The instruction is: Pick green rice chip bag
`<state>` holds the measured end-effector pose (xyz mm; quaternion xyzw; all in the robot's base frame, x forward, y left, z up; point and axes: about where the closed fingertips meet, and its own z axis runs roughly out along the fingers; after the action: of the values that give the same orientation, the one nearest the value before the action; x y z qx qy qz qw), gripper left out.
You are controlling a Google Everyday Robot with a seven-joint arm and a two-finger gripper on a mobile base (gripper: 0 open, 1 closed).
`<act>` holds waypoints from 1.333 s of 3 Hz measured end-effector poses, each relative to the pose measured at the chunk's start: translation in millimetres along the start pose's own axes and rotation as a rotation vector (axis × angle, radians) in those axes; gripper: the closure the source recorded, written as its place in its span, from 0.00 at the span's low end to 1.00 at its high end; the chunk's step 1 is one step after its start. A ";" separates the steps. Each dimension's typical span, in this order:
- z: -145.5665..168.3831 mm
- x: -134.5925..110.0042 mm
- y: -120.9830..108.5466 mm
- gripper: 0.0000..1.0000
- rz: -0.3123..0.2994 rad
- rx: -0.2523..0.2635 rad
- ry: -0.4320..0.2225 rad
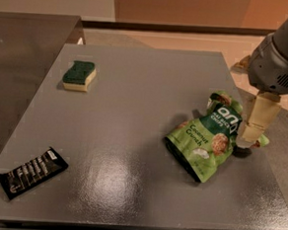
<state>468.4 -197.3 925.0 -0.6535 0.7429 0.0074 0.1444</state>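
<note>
The green rice chip bag lies crinkled on the right part of the grey table, its dark-green top toward the far right and its black bottom edge toward the front. My gripper hangs from the grey arm at the right edge of the view. Its tip is well above the bag's upper right corner, not touching it. The bag rests on the table.
A green-and-yellow sponge sits at the table's far left. A black flat wrapper with white print lies at the front left. A darker counter adjoins the table on the left. The table's right edge runs just past the bag.
</note>
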 end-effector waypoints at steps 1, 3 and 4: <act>28.8 -5.0 -3.8 0.00 -0.062 -0.050 -0.009; 51.5 -11.1 10.8 0.00 -0.240 -0.137 -0.027; 58.0 -15.9 27.1 0.18 -0.343 -0.172 -0.027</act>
<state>455.6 -166.4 868.1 -0.7802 0.6154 0.0552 0.0972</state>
